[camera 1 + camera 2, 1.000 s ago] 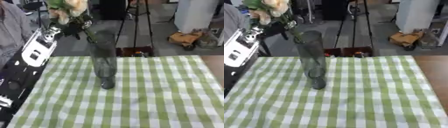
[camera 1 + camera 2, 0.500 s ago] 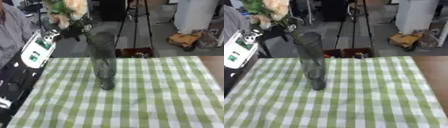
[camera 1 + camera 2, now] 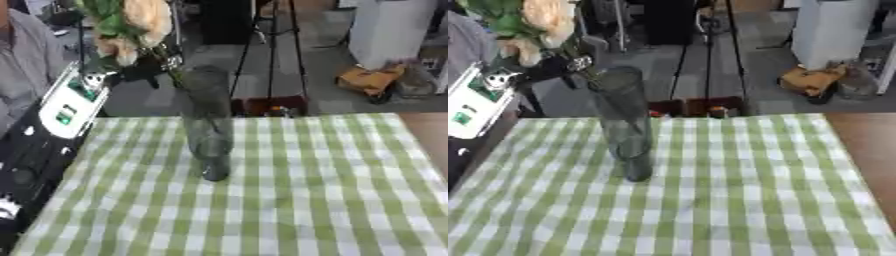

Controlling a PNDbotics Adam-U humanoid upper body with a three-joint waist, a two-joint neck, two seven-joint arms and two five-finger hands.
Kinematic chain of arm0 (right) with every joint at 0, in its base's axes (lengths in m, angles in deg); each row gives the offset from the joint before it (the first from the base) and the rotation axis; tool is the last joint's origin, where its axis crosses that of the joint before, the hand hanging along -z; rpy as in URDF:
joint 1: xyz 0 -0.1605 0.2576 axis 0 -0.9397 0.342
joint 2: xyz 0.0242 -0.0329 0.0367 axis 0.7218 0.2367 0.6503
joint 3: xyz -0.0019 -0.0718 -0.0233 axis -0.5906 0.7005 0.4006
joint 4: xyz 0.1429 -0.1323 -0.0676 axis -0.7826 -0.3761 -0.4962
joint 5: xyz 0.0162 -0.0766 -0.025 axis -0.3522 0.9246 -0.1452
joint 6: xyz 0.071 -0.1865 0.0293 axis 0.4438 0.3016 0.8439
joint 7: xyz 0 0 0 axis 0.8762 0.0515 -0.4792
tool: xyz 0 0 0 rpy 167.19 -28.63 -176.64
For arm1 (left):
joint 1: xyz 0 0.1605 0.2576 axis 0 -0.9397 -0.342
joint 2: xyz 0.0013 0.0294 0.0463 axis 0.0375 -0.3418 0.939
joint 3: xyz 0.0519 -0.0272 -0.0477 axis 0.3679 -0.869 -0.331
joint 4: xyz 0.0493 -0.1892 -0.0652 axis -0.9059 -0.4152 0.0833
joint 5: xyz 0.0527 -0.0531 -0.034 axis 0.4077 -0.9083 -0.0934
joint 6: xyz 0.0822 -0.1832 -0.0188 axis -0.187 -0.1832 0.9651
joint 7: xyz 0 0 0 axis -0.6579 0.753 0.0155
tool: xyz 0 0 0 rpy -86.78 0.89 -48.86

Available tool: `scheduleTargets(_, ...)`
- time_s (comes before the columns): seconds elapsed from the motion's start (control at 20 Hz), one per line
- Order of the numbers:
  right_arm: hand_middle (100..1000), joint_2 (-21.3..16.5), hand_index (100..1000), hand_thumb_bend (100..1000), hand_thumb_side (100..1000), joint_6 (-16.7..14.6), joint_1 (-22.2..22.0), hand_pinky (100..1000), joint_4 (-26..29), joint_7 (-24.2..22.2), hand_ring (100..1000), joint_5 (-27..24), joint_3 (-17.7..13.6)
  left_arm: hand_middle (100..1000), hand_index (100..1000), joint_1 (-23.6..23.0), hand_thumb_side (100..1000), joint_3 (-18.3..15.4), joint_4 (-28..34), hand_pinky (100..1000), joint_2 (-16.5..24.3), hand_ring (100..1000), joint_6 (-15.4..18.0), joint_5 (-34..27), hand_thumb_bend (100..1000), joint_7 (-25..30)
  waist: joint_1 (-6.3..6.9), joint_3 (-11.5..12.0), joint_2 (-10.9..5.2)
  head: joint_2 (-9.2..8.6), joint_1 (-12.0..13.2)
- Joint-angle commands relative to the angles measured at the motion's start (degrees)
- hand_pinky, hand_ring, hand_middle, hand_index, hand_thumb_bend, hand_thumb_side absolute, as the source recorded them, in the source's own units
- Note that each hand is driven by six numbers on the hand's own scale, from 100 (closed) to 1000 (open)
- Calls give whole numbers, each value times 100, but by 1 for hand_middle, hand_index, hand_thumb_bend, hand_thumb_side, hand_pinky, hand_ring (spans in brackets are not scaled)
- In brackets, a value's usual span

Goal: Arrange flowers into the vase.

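Note:
A tall dark glass vase stands upright on the green checked cloth, left of the middle. Just above and left of its mouth, a bunch of peach flowers with green leaves hangs in the air. Its stems slant down to the vase's left rim. My left hand is shut on the stems below the blooms, and its black forearm with a white panel comes in from the left. Whether the stem tips are inside the mouth I cannot tell. My right hand shows in no view.
A person's grey sleeve is at the far left edge. Behind the table are tripod legs, a dark red box, an orange bag and a white cabinet. Bare brown tabletop shows on the right.
My left forearm has turned and sunk a little, bringing the stems closer to the vase's mouth. The vase has stayed where it was.

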Motion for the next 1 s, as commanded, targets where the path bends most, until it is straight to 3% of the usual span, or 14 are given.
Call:
scheduleTargets(0.05,552,-36,811,100,1000,10,38,644,156,32,659,67,-2,886,1000,70,854,-28,33,664,231,894,3,17,100,60,-15,15,-164,21,-12)
scheduleTargets(0.6,554,-17,810,100,1000,29,27,643,174,67,659,73,7,911,1000,-2,846,5,85,685,285,909,77,61,100,297,-24,44,-195,28,-13)
scheduleTargets(1.0,554,-14,811,100,1000,36,16,643,170,65,659,88,9,943,1000,-29,949,-17,121,692,286,923,232,-6,100,366,-22,45,-192,-7,-2)
